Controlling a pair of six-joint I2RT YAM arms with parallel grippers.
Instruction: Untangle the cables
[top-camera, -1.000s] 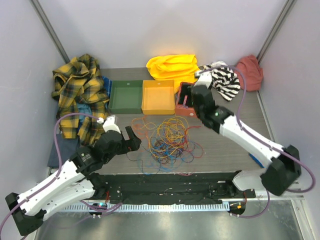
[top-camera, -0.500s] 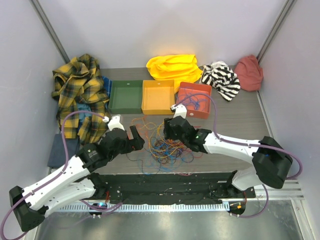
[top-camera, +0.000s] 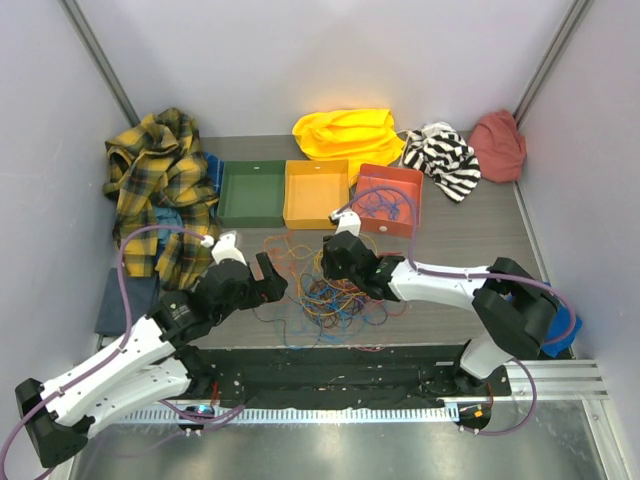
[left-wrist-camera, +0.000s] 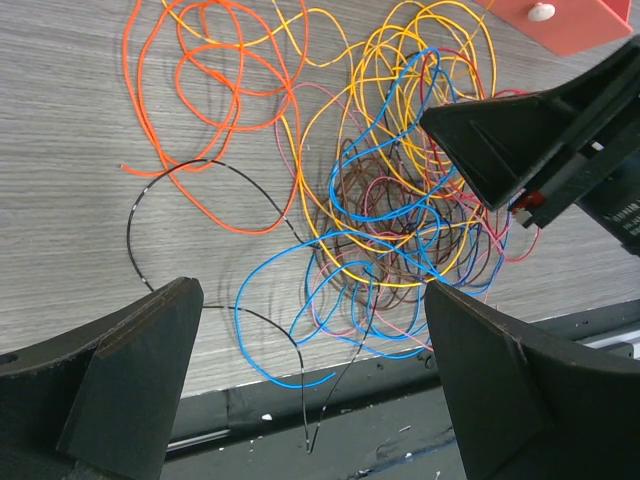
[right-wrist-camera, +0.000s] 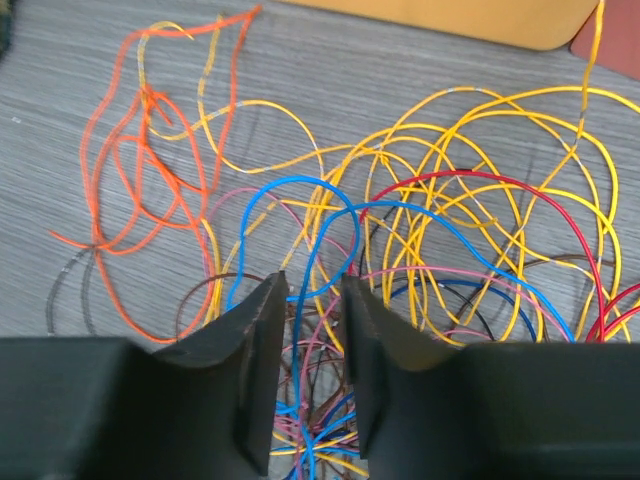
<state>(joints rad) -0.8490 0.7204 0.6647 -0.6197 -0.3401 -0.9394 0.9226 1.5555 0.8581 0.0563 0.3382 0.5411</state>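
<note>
Cables (top-camera: 335, 280) sit heaped mid-table; right gripper (right-wrist-camera: 312, 300), at the heap's 12 o'clock, is squeezed almost together around a blue cable (right-wrist-camera: 290, 181) to tug it out, left gripper (left-wrist-camera: 312, 310) spread wide at 9 o'clock.

Bare surface (top-camera: 470, 245) right of cables (top-camera: 345, 292); trays (top-camera: 316, 222) block far side, clothes (top-camera: 160, 190) far left, right end effector (top-camera: 335, 270) over pile.

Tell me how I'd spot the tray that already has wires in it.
On the dark table, three trays sit in a row near the back edge. The red tray stands at the right end, nearest the black-and-white striped cloth. It alone holds a few blue wires; the green tray and orange tray beside it look empty.
</note>
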